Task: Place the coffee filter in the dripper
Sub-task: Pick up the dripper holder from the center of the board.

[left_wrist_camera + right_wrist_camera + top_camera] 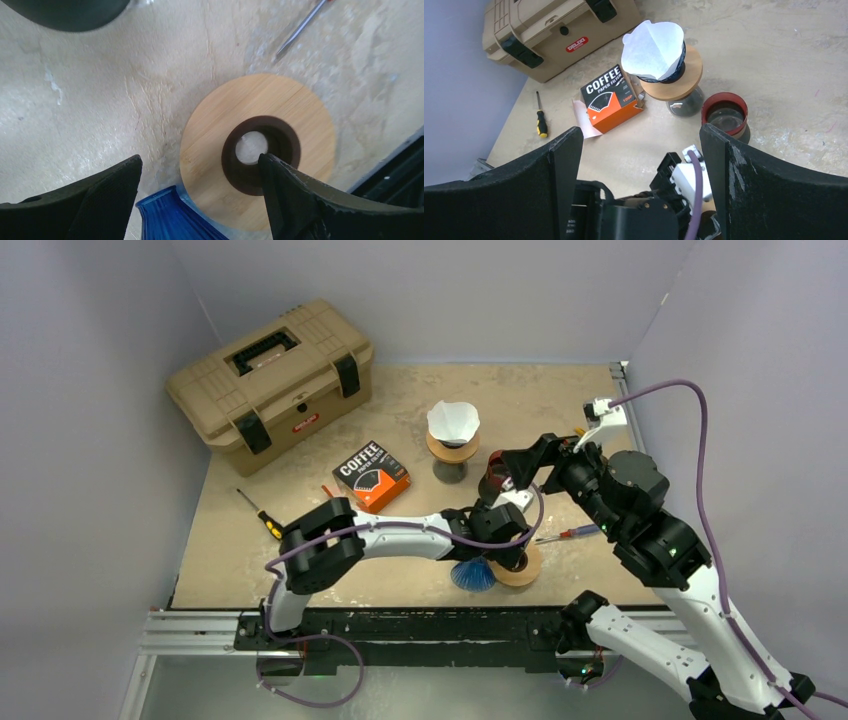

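**Filter seated in the far dripper; both pincers wide and empty**

The white paper cone filter was seen resting inside the dark dripper with a round wooden collar, well apart from both arms. The left gripper was spread wide over a second bamboo disc with a dark centre ring, beside a blue ribbed piece. The right gripper was spread wide, nothing held. The placing was judged done; a grasp by the left gripper was still to come.

Plain lavender-grey walls close in three sides: left, back and right. The table has a mottled beige top, evenly lit, with an aluminium rail along its near edge.
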`<action>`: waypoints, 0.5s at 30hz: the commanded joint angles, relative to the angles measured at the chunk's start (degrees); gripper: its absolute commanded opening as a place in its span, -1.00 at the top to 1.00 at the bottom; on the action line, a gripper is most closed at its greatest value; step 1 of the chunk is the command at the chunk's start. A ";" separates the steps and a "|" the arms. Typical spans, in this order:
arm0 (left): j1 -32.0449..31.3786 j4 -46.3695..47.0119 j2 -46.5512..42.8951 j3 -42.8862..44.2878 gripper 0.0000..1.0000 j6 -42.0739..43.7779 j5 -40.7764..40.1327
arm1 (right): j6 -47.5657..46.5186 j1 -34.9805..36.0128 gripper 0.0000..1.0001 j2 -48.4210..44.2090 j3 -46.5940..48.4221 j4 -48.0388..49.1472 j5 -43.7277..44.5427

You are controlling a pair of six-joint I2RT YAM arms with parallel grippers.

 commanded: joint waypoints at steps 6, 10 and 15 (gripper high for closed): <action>-1.26 -1.87 5.36 2.55 -0.47 1.33 -2.12 | -0.59 0.06 -0.79 0.64 2.03 0.91 1.06; -1.46 -0.39 6.07 2.65 -0.12 1.05 -1.32 | -0.63 0.06 -0.79 0.40 2.05 0.76 1.03; -1.46 0.53 5.38 2.82 0.27 0.17 -0.94 | -0.35 0.07 -0.79 0.13 1.81 0.86 1.01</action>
